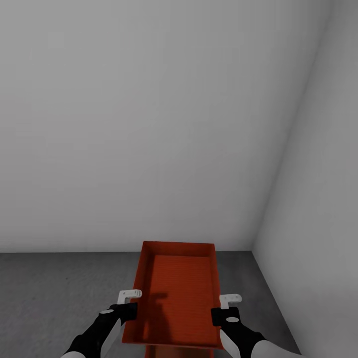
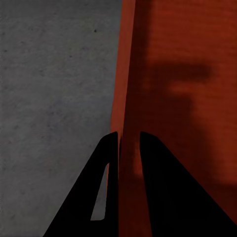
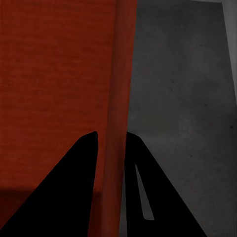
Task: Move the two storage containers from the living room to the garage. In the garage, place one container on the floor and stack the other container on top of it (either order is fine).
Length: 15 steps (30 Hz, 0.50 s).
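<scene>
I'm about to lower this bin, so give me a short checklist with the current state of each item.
1. Left gripper clamped on the orange-red rectangular storage container's side wall: ok, one finger on each side of the wall.
2. Right gripper clamped on the opposite wall: ok, same straddling grip.
3. Container level between the arms: ok as far as the head view shows.
4. Over the dark grey speckled concrete floor: ok.
5. Distance from the plain grey-white walls: cannot tell; the corner looks close ahead.
6. Second container beneath: cannot tell; an orange-red edge shows under the near end.
</scene>
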### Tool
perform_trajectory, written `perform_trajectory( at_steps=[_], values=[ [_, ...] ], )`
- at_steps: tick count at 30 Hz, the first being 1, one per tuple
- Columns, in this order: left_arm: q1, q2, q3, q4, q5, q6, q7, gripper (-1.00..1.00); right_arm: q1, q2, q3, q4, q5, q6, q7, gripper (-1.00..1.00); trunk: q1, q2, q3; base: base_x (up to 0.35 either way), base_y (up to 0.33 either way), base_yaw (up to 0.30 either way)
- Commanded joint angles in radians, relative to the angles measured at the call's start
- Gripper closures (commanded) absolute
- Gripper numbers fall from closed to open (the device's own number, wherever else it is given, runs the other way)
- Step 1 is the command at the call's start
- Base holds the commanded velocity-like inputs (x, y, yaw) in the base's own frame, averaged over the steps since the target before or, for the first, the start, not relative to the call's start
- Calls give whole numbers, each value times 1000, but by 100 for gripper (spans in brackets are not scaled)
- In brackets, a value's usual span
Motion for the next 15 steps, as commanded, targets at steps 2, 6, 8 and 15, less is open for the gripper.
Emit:
perform_trajectory(
  at_steps=[2, 6, 8, 15],
  values=[
    [-1, 0, -4, -4, 8, 6, 7, 100, -1, -6, 13, 4, -16, -6, -10, 100, 1, -2, -2, 0, 0, 0],
    [-1, 0, -20, -4, 8, 7, 17, 100, -1, -39, 62, 4, -72, -6, -19, 100, 1, -2, -2, -1, 0, 0],
    [-1, 0, -21, -4, 8, 12, 16, 100, -1, -39, 62, 4, -72, -6, -19, 100, 1, -2, -2, -122, 0, 0],
    [-1, 0, -21, -4, 8, 17, 16, 100, -1, -39, 62, 4, -72, -6, -19, 100, 1, -2, -2, -296, 0, 0]
  ],
)
